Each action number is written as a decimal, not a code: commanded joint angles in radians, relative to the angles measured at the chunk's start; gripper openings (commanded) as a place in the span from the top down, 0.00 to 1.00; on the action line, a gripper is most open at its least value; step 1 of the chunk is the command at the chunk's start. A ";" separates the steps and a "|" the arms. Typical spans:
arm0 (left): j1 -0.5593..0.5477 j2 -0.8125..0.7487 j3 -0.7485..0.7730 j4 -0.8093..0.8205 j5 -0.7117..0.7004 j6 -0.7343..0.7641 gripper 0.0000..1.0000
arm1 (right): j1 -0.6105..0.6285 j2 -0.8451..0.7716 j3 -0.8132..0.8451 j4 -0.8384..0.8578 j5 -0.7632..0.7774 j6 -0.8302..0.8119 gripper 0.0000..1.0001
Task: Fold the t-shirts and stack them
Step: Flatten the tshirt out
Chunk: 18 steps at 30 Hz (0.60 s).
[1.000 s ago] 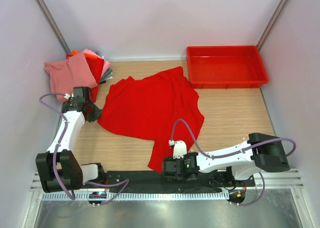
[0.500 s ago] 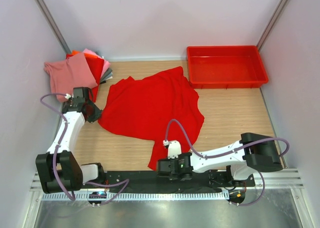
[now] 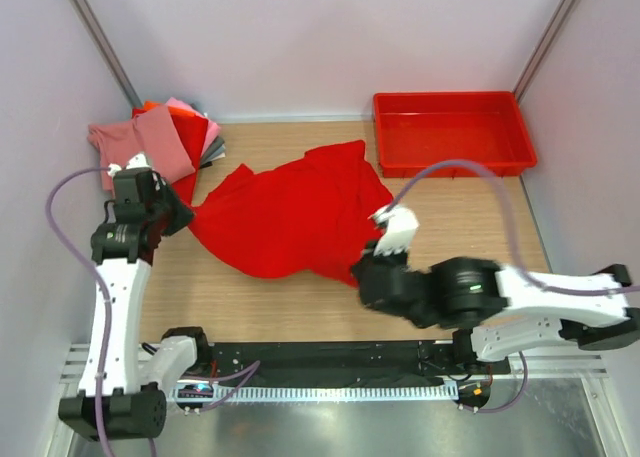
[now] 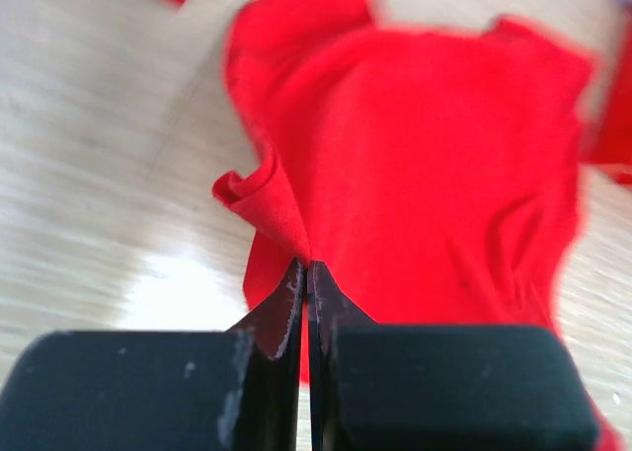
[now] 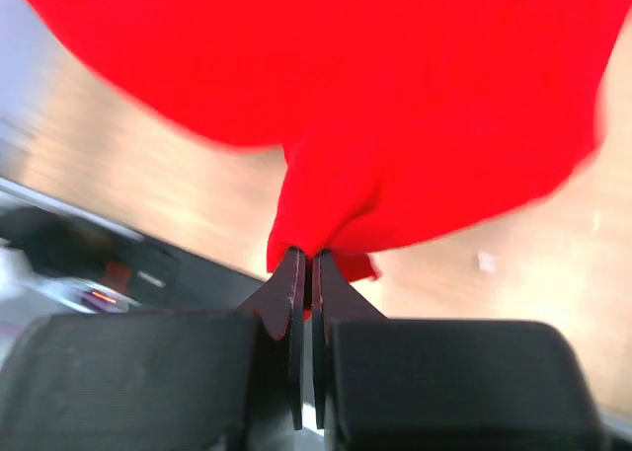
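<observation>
Top external: folded t-shirts point(image 3: 150, 149) left, red tray point(image 3: 452, 134) right of red t-shirt point(image 3: 290, 215).

A robot test cell in a lab, not a home or a shop. A wood-grain tabletop point(image 3: 470, 237) is boxed in on three sides by plain pale walls point(image 3: 300, 37), with bare metal posts point(image 3: 92, 37) in the far corners. Two white-and-black machines, the left arm point(image 3: 112, 297) and the right arm point(image 3: 560, 302), are bolted to a black base plate point(image 3: 300, 355) at the near edge. Loose purple cables point(image 3: 455, 163) loop off them, and a slotted cable rail point(image 3: 330, 390) runs beside a sheet-metal ledge point(image 3: 300, 427). On the tabletop are a red plastic tray point(image 3: 379, 132), a pile of folded shirts point(image 3: 150, 147) and one red shirt point(image 3: 290, 217)
</observation>
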<state>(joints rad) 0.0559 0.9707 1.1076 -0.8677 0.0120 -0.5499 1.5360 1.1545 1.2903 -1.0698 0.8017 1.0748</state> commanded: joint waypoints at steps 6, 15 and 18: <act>-0.004 -0.156 0.329 -0.117 0.147 0.140 1.00 | 0.000 -0.202 0.447 0.155 0.137 -0.721 0.99; -0.041 -0.187 0.652 -0.091 0.279 0.188 1.00 | -0.016 -0.283 0.791 0.241 -0.205 -1.064 0.99; -0.042 -0.182 0.756 -0.068 0.325 0.171 1.00 | -0.069 -0.349 0.816 0.332 -0.381 -1.141 0.99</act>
<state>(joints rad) 0.0193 0.7700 1.7893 -0.9813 0.2523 -0.3912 1.5112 0.8455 2.0712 -0.8585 0.6266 0.0940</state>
